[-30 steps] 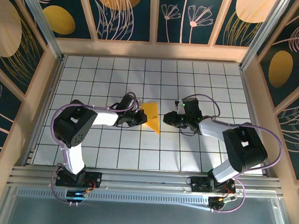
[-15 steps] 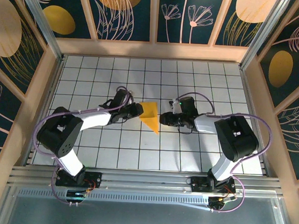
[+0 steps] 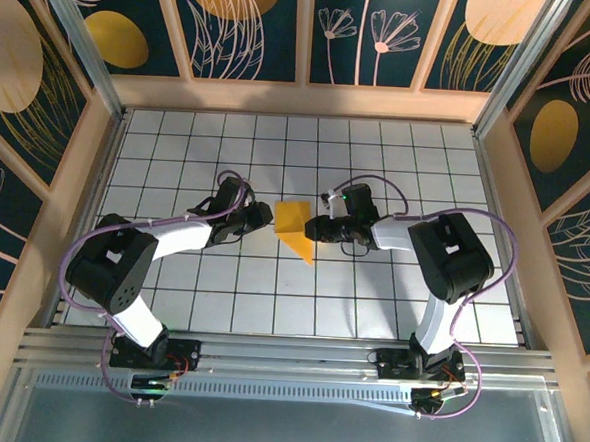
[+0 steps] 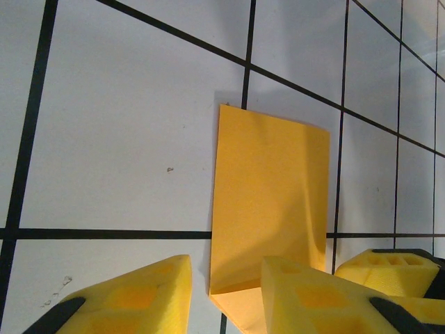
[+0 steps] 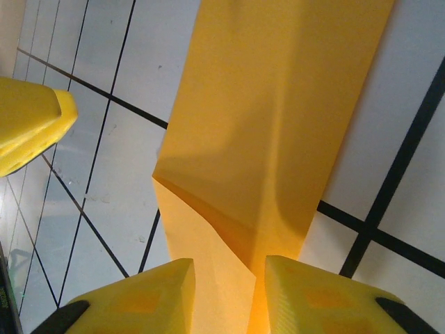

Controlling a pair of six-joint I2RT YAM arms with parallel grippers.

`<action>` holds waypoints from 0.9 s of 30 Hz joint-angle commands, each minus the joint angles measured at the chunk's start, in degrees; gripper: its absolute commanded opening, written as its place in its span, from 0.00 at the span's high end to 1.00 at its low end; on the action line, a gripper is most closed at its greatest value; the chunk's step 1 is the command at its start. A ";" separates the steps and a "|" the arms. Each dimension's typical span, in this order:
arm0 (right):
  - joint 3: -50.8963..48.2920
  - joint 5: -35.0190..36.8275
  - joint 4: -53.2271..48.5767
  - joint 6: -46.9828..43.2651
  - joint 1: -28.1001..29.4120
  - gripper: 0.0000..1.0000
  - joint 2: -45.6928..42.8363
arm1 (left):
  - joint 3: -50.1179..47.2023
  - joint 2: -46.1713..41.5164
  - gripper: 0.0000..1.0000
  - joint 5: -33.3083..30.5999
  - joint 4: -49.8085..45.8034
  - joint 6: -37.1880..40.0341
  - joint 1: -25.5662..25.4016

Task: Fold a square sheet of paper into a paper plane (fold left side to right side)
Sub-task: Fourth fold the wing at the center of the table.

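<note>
From above: sheet of paper (image 3: 295, 228), already folded to a narrow pointed shape, near the middle of the tiled table (image 3: 179, 154). Long axis slanted, with the blunt end toward the far side and the point toward the near side, a little to the right. Left gripper (image 3: 268, 217) just beside the blunt end on the left, right gripper (image 3: 313, 229) just beside it on the right. The right one nearer, the two facing each other across the paper.

Judged from the task: left edge to be carried over this axis toward the right, so probably work for the left gripper, the right one steadying.

From the left wrist, not readable from above: a flap of the paper (image 4: 271, 202) lifted off the tile and throwing a shadow. Jaws a little apart, the paper's near corner in the gap, pinching nothing.

From the right wrist: a raised crease in the paper (image 5: 278, 125) running in between the pads. Jaws slightly parted here too — no clamp seen.
</note>
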 commanded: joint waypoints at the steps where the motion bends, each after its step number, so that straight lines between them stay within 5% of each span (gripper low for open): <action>1: 1.34 -1.09 0.72 -0.73 0.49 0.70 0.66 | -0.32 -1.51 0.68 -0.90 -0.89 -0.28 0.43; 4: 0.99 -1.17 0.35 -0.79 0.50 0.77 0.13 | -0.59 -1.60 0.68 0.01 -0.31 -0.53 0.88; 8: 0.95 -0.89 -1.10 -1.14 0.42 1.00 -0.89 | -2.21 -2.08 0.63 3.41 2.92 -1.68 2.45; 14: -0.34 -0.37 -0.61 -0.64 -0.08 1.00 -5.54 | -3.81 -1.98 0.51 9.59 8.45 -2.52 4.77; 27: -5.49 -5.44 5.67 3.47 -2.01 1.00 -10.79 | -0.95 7.11 0.51 21.24 18.01 -5.77 5.42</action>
